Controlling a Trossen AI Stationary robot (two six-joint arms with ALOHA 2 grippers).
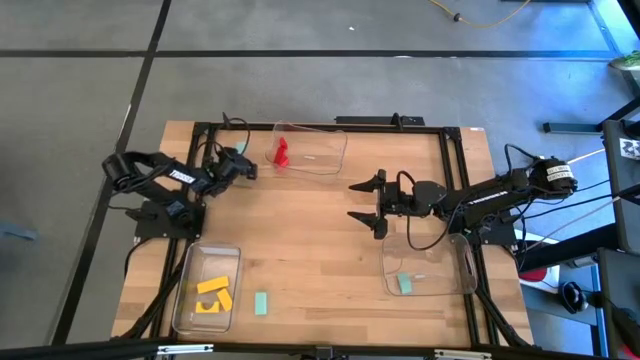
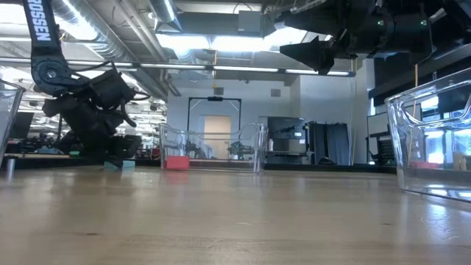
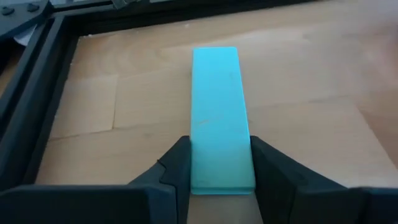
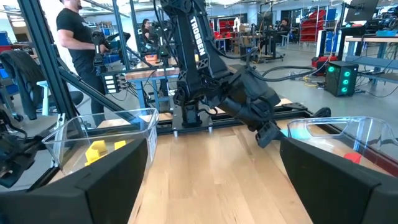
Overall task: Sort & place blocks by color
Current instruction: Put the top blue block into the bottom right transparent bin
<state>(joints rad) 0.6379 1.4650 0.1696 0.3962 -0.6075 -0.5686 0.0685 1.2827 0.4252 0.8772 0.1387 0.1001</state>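
Left gripper [image 3: 221, 177] jaws flank pale teal flat bar [image 3: 217, 112] near desk's far-left corner, closing on it; centre the grip before lifting. Right gripper [image 1: 368, 204] open mid-desk.

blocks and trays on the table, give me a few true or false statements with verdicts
1. The left hand has its fingers on either side of a teal bar. True.
2. The red blocks lie in the tray at the table's far edge. True.
3. The yellow blocks lie on bare wood. False: they are inside a clear tray.
4. The right hand grips a red block. False: it is open and empty above the table.
5. Two teal blocks lie outside the trays. True.
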